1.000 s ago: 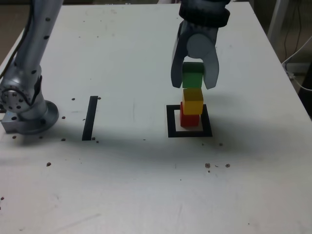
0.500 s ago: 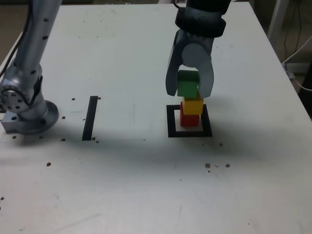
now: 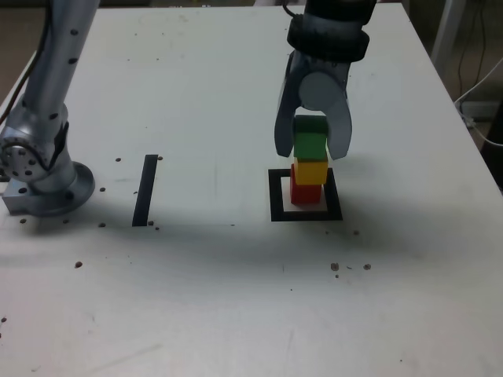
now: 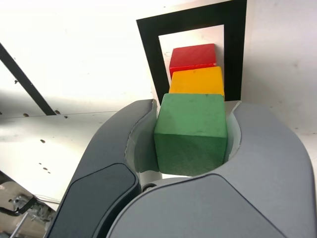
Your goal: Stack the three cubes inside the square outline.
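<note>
A: Claw (image 3: 312, 146) status?

B: Clamped on the green cube (image 3: 310, 140), right over the yellow cube (image 3: 310, 171), which sits on the red cube (image 3: 305, 192) inside the square outline (image 3: 305, 216), right of centre on the bench (image 3: 212, 259).

A: Why hold on?

B: Probably to line it up squarely; the wrist view shows green a touch off. Whether it touches yellow, I can't tell.

this looks like a robotics lab or test bench. a plain white table (image 3: 196, 94), pocked with small dark marks, carries black tape markings (image 3: 145, 190) and the bolted-down metal base of a robot arm (image 3: 35, 169), with loose cables (image 3: 479, 86) hanging beyond the table's edge at the exterior view's right.
</note>
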{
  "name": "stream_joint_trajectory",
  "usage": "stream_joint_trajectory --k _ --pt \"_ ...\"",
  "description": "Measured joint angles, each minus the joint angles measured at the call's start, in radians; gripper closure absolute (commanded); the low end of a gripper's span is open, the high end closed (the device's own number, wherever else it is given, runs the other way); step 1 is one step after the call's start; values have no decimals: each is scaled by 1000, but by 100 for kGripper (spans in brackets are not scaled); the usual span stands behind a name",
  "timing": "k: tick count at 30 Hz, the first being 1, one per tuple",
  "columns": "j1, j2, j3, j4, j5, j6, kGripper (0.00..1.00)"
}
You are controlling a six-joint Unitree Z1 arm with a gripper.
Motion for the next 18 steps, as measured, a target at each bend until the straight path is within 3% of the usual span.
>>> stream_joint_trajectory --k 2,7,8,11,18 --pt "0 0 3 -2 0 0 58" --pt "0 -3 17 -14 -3 3 11" --pt "0 -4 24 -19 -4 6 6" --pt "0 -2 35 -31 -5 9 1" --pt "0 -11 41 -41 -5 9 1"
